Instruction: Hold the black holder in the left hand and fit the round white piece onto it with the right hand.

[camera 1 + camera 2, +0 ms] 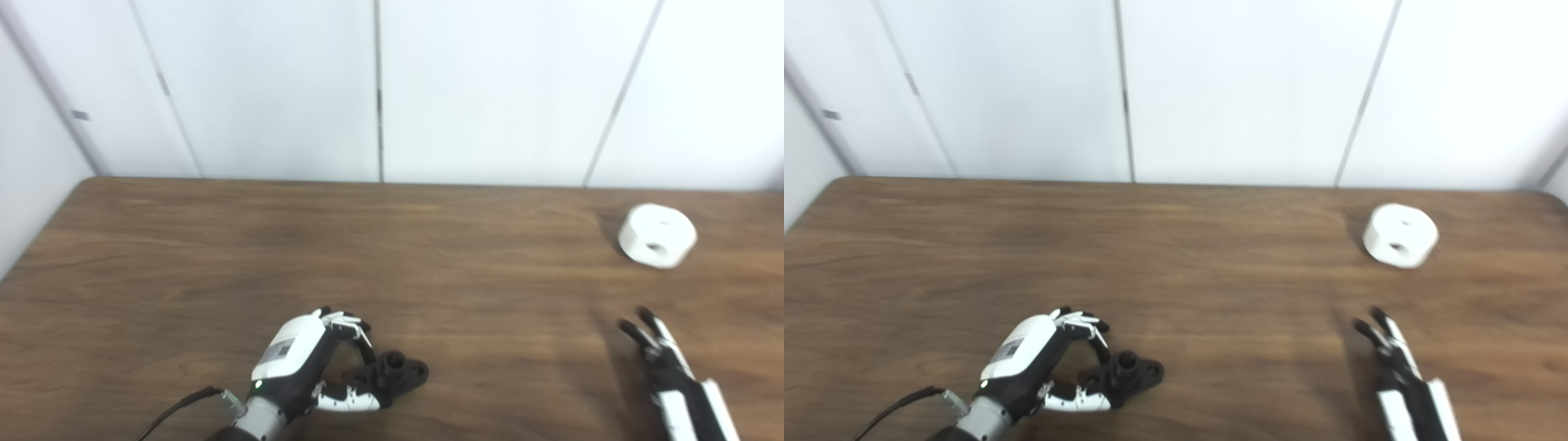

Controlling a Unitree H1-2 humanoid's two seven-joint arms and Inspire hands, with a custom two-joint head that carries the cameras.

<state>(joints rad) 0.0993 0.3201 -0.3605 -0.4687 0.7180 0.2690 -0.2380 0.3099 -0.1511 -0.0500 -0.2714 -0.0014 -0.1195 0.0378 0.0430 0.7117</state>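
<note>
In the left eye view, a black holder [395, 372] is seen low on a wooden table [392, 257], with the left hand [306, 361] curled around its left side. In the right eye view, the round white piece [1400, 235] is shown lying far right, well apart from the right hand [1399, 373], whose fingers are spread and empty

Brown wood-grain table [245, 245], round white piece [657, 235], black holder [397, 372], black-and-white left hand [306, 361], white wall panels [269, 86]
</note>
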